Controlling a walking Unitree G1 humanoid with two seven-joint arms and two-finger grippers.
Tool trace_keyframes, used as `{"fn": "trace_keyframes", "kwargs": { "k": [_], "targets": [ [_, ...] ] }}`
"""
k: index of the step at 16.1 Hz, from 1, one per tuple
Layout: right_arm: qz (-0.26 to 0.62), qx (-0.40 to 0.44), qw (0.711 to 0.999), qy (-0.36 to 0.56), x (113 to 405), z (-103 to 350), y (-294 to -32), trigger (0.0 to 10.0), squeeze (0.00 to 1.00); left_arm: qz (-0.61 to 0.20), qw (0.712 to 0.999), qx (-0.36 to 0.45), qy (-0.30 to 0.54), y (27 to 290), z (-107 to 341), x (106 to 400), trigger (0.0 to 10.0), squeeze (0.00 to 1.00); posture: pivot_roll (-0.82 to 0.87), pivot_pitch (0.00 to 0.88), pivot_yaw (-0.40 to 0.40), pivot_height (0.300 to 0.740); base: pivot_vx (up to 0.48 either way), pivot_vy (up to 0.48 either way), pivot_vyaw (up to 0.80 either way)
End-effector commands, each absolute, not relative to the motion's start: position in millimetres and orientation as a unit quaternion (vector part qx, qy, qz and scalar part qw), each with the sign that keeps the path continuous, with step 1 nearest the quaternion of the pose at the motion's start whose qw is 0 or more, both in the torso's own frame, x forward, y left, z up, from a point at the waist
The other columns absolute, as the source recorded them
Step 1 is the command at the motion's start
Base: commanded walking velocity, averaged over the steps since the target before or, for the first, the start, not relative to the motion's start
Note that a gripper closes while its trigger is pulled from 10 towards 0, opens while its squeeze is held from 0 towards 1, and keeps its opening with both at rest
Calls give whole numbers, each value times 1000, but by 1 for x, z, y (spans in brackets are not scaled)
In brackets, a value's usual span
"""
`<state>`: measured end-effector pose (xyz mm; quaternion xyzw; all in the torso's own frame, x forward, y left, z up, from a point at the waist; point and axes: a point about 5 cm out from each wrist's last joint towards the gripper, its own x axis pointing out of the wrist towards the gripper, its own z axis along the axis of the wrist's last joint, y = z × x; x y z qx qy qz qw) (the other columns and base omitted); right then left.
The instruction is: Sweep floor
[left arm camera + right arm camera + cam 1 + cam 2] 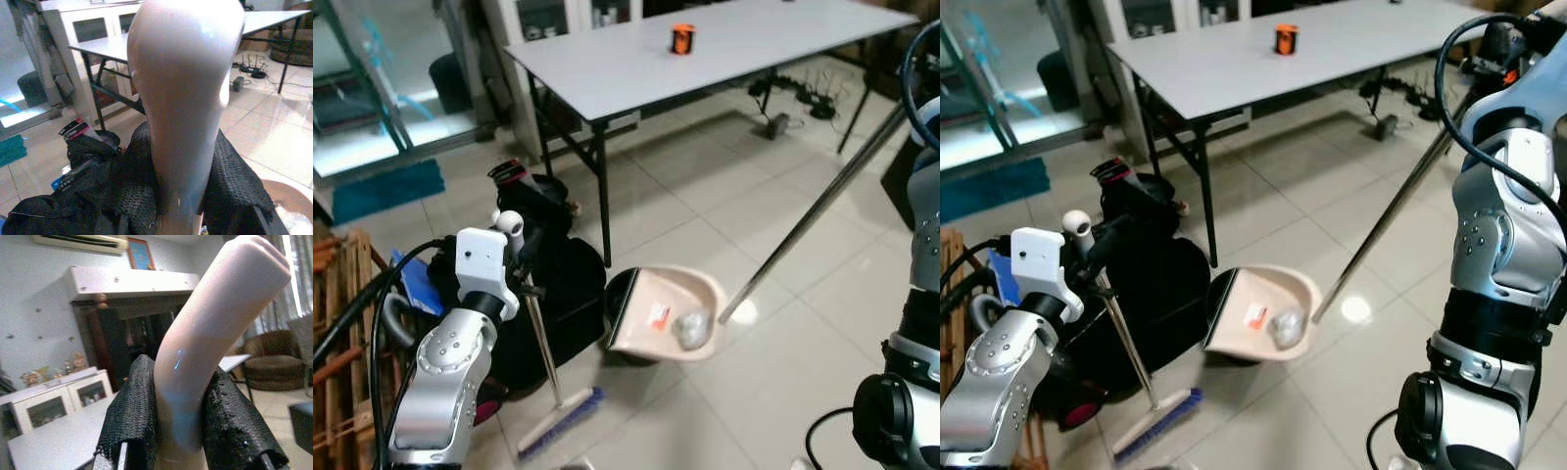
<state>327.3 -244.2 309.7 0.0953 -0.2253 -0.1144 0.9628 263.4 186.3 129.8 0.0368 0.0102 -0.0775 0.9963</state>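
A large white folding table point(724, 44) stands on a pale tiled floor point(705, 196), with a small orange object point(681, 38) on its top. Near the table leg, beside the robot's left arm, sits a heap of black bags point(548, 284). Just next to the bags, a beige dustpan point(661, 313) is held up over a black bin, its long silver pole point(813, 215) slanting up to the right gripper point(178, 431), whose black fingers point(129, 421) are clenched on the pole's pale grip. In the pan lies a crumpled clear scrap point(690, 328), possibly plastic wrap. The left gripper point(176, 196) grasps the pale top of a short broom point(548, 372); the broom's blue bristles touch the floor near the pan.
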Motion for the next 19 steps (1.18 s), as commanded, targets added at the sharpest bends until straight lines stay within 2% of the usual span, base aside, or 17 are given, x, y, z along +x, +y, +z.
{"fn": "trace_keyframes", "kwargs": {
  "k": [1, 10, 14, 19],
  "targets": [
    [-95, 110, 957, -252, 328, 321, -235, 10000, 0, -62, 997, 53, -10, 194, 140, 262, 10000, 0, 77, 0, 19, 740, 416, 0, 0],
    [-90, 98, 958, -254, 335, 319, -227, 10000, 0, -50, 998, 47, -11, 194, 139, 262, 10000, 0, 86, 0, 2, 740, 412, 0, 0],
    [-107, 87, 956, -259, 338, 313, -231, 10000, 0, -42, 997, 61, 8, 196, 133, 263, 10000, 0, 94, 0, 7, 740, 0, 0, 0],
    [-81, 75, 955, -275, 347, 311, -217, 10000, 0, -23, 997, 67, 9, 201, 133, 261, 10000, 0, 98, 0, 1, 740, 0, 0, 0]
  ]
}}
